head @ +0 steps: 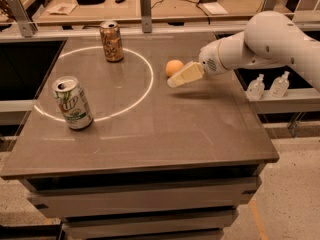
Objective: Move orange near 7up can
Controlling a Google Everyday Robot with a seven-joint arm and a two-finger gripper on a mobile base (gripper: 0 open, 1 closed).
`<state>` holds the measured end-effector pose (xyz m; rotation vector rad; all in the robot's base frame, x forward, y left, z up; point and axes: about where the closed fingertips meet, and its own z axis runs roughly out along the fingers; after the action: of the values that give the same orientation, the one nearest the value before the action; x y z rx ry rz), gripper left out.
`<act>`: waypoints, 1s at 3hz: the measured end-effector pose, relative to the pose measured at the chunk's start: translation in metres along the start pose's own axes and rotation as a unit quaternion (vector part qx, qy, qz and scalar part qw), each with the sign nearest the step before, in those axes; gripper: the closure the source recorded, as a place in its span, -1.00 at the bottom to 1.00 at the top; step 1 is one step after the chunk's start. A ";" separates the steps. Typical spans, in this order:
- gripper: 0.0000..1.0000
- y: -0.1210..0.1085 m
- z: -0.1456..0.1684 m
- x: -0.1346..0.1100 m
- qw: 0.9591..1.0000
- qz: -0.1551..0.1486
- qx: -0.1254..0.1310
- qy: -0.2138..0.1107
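Observation:
The orange [173, 66] is a small pale-orange ball on the brown table [200, 129], right of the white circle line. The 7up can [72, 103] stands upright at the front left, on the circle line. My gripper [175, 80] comes in from the right on the white arm, just in front of and right of the orange, a little above the table. It holds nothing that I can see.
A brown-gold can [111, 41] stands upright at the back of the table inside the circle. Two small clear bottles [268, 85] stand on a ledge to the right, behind the arm. A cluttered bench runs along the back.

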<state>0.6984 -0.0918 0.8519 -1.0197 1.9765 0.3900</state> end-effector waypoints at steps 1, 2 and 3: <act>-1.00 -0.002 0.007 -0.005 1.000 0.010 -0.003 0.002; -1.00 0.010 0.020 -0.006 1.000 0.023 -0.013 0.009; -1.00 0.016 0.027 -0.008 1.000 0.023 -0.017 0.010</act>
<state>0.7034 -0.0618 0.8408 -1.0039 2.0197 0.4407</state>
